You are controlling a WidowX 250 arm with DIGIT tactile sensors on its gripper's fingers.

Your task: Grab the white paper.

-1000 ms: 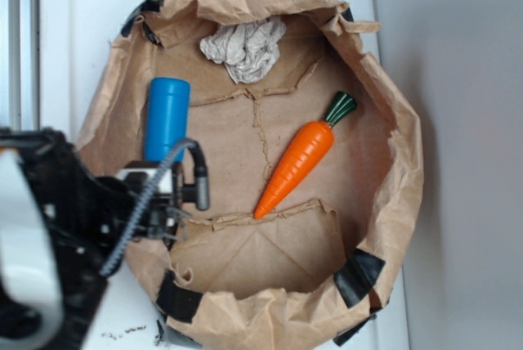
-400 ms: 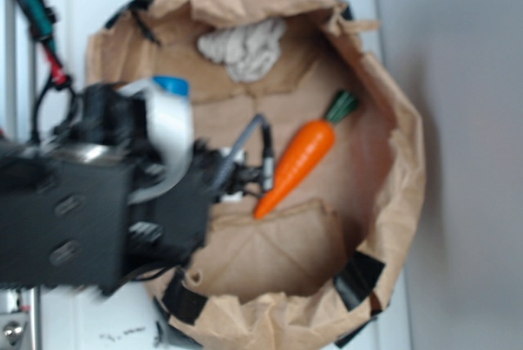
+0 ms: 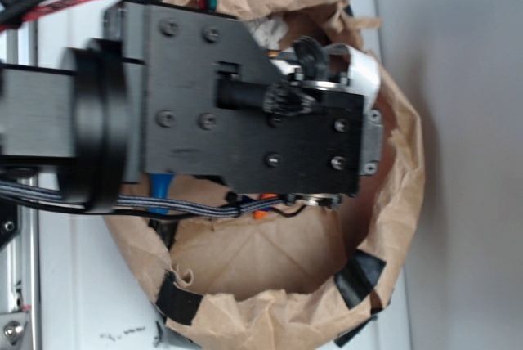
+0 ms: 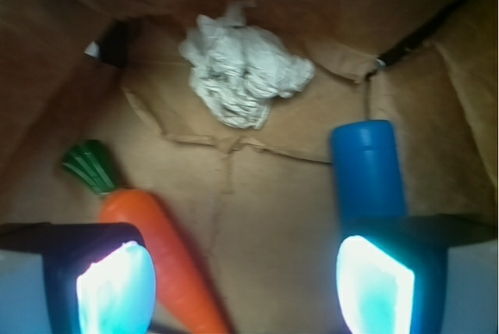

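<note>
Clearly the grab is not yet made: the crumpled off-white wad of tissue-like paper [image 4: 244, 71] lies untouched on the floor of the big brown paper bag [image 3: 392, 203], against its far wall. The black gripper [image 4: 245, 279] hovers well short of it, fingers [image 4: 115, 287] spread wide and empty. An orange plastic carrot [image 4: 152, 252] and a blue cylinder [image 4: 368, 168] flank the approach, leaving open brown floor between them.
</note>
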